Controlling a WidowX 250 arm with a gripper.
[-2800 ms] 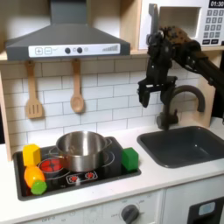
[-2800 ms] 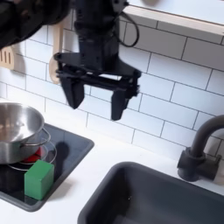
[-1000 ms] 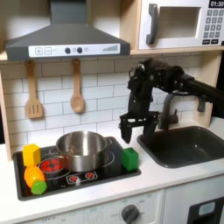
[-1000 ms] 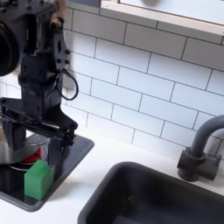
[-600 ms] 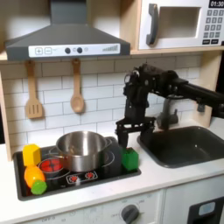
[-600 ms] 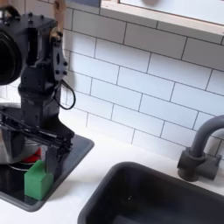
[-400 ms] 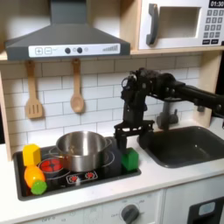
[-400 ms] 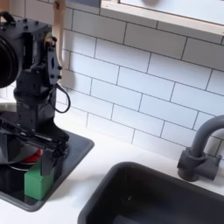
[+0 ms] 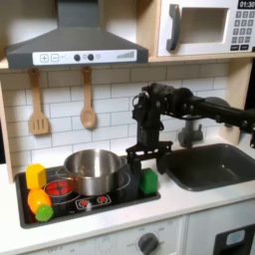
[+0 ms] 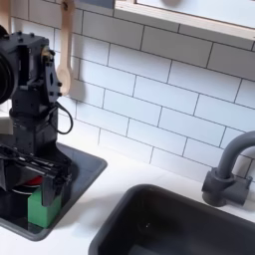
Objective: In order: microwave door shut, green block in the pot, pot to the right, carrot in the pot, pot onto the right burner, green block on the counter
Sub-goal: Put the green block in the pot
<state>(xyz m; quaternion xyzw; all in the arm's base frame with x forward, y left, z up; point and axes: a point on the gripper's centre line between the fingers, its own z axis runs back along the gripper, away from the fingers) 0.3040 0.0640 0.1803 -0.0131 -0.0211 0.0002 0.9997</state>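
In the first exterior view the pot [image 9: 92, 169] sits on the cooktop [image 9: 110, 198], the green block [image 9: 148, 181] at its 4 o'clock on the same panel, the carrot [image 9: 39, 204] at its 8 o'clock. The gripper [image 9: 142, 164] hangs at the block's 12 o'clock. The sink [image 9: 214, 166] lies at the block's 3 o'clock, the microwave door [image 9: 196, 27] at the sink's 12 o'clock, high

green block [image 9: 148, 181] on cooktop, pot [image 9: 92, 170] beside

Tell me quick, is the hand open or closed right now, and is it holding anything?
Hand: open, fingers straddling the green block, not closed on it; holding nothing.
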